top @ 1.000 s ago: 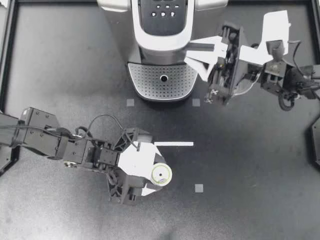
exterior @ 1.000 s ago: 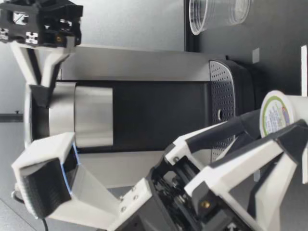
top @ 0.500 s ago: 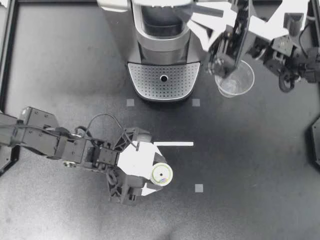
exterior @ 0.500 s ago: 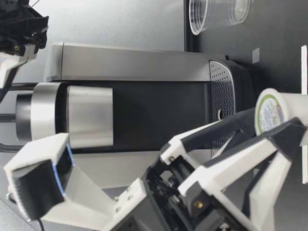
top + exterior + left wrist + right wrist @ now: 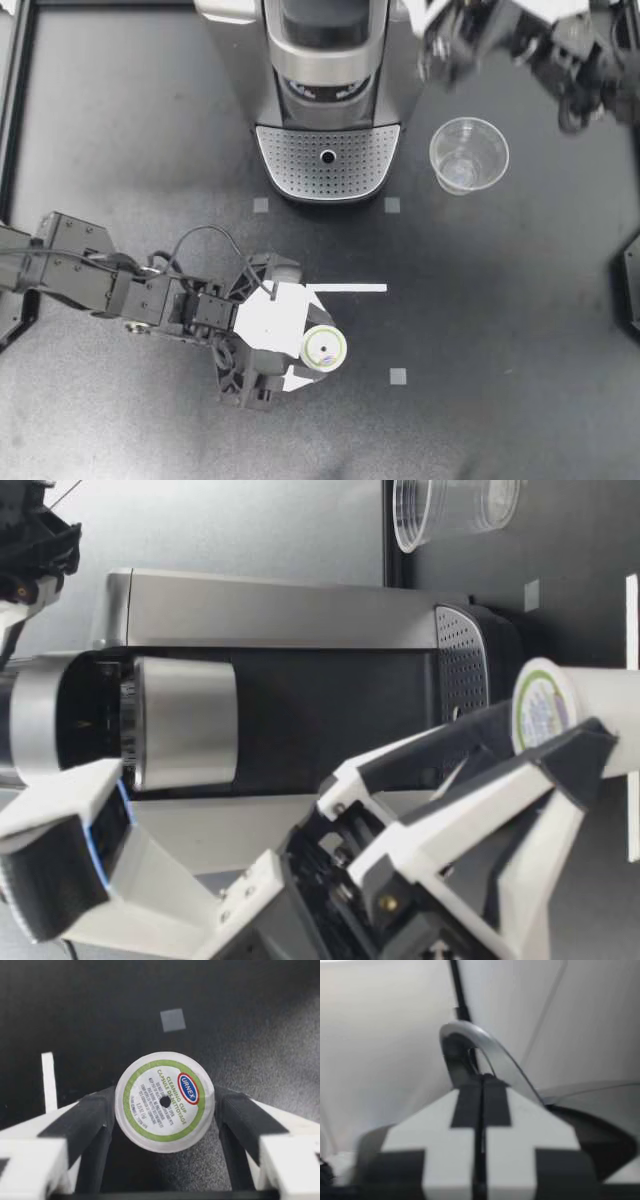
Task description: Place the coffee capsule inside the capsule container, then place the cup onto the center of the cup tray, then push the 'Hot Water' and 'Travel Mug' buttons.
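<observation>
My left gripper (image 5: 320,350) is shut on the white coffee capsule (image 5: 323,348), foil lid up, over the front middle of the table. In the left wrist view the capsule (image 5: 165,1101) sits squeezed between both black fingers (image 5: 92,1112). The low view shows the capsule (image 5: 540,705) held just above the table. The coffee machine (image 5: 325,60) stands at the back with its lid raised and a dark opening (image 5: 325,90) under it. My right gripper (image 5: 440,35) is shut, up beside the raised lid; its handle (image 5: 470,1042) lies ahead of the fingertips. The clear cup (image 5: 468,155) stands right of the perforated cup tray (image 5: 295,165).
A white tape strip (image 5: 347,288) lies just beyond the capsule, and small grey squares (image 5: 398,376) mark the mat. Black frame rails (image 5: 20,100) border the table. In the low view the cup (image 5: 455,510) stands beside the machine (image 5: 300,720).
My right gripper swung up and back from beside the machine's front, and the lid rose open with it, uncovering the cup. My left gripper raised the capsule slightly.
</observation>
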{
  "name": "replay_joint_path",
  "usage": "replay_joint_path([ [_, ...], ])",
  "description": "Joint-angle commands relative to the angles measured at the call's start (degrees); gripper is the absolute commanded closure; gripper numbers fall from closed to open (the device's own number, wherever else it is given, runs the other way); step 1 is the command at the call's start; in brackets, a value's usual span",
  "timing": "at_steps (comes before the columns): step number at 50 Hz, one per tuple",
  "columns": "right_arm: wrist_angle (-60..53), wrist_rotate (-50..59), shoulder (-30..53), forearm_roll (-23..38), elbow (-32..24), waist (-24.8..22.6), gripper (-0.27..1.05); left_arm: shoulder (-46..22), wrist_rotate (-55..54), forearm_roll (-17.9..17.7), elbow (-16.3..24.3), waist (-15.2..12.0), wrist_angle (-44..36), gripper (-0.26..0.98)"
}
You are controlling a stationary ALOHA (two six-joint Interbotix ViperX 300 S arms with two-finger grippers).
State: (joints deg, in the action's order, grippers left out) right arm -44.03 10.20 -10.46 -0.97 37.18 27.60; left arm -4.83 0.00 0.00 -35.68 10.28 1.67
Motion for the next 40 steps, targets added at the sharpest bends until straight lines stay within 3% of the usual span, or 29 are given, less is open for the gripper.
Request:
replay_joint_path([
  [1,0.7,-0.1,0.0,-0.1,-2.0,2.3,0.71,2.1,0.1,0.2,1.4,-0.1,-0.5,0.25],
  [27,0.9,0.3,0.0,0.6,-2.8,4.4,0.71,4.2,0.6,0.6,3.1,-0.4,0.8,0.25],
  [32,0.3,0.7,-2.4,1.7,-1.8,3.6,0.71,6.3,1.1,2.6,5.4,-0.6,4.3,0.25],
  [40,0.3,1.5,-6.9,3.1,0.7,2.5,0.71,9.3,3.3,9.8,11.9,-2.7,18.2,0.25],
])
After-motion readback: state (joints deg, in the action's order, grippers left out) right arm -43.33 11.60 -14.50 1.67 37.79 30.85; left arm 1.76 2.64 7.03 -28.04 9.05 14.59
